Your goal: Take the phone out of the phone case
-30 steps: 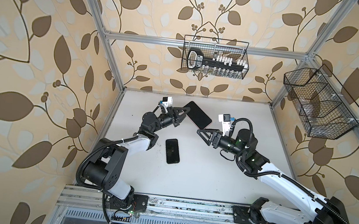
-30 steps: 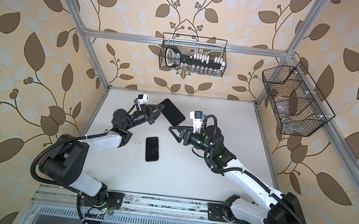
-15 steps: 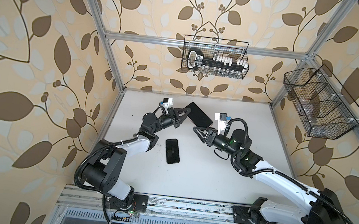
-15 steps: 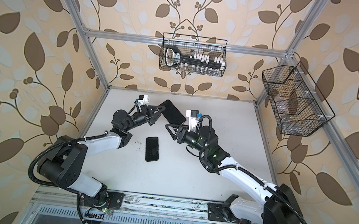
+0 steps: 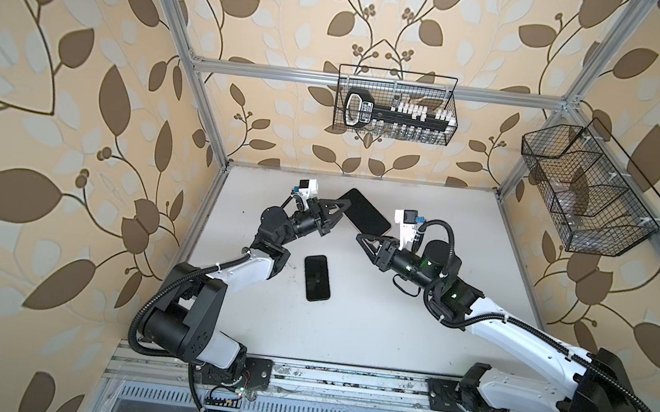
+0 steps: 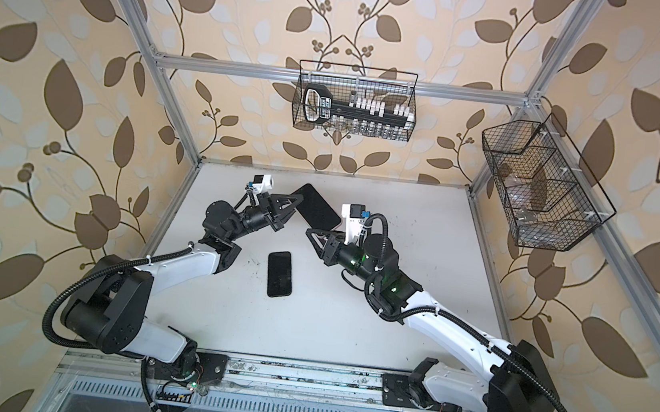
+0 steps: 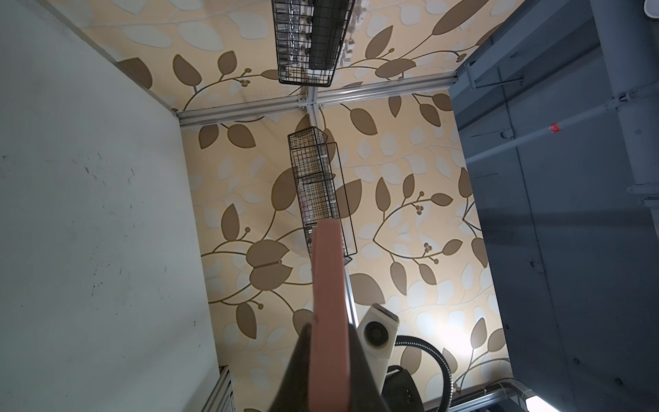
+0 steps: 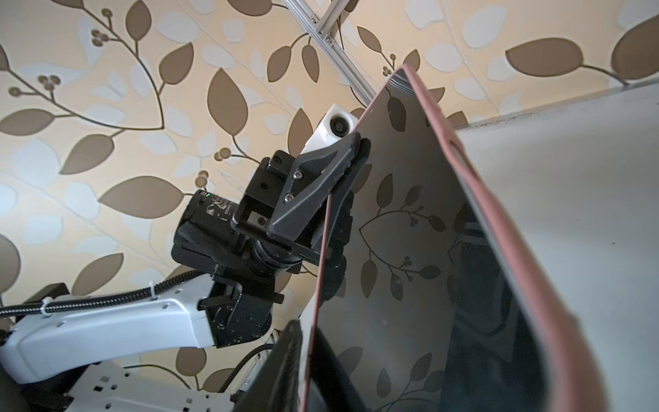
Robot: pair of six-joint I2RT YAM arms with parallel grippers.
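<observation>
Left gripper [image 5: 342, 207] is clenched on one side edge of the pink phone case [image 7: 330, 285], holding it clear of the table [image 5: 432, 330] near the back. The phone [image 5: 364, 217] sits inside, screen up. Its long axis runs from the left jaws toward the right arm. Right gripper [image 5: 361, 239] is at the near corner, jaws straddling the edge; we can't tell whether they're gripping. A spare black phone [image 5: 317, 277] lies flat between the arms. We judge the right arm is placed to do the peel.

A black wire basket [image 5: 342, 91] hangs on the back wall, holding a black-handled tool [image 5: 357, 107] and a row of small white pieces [image 5: 411, 111]. A second, divided wire basket [image 5: 551, 155] hangs on the right-hand wall above the white worktop [image 5: 369, 328]. Leaf-patterned wallpaper [image 5: 59, 103] covers every wall.
</observation>
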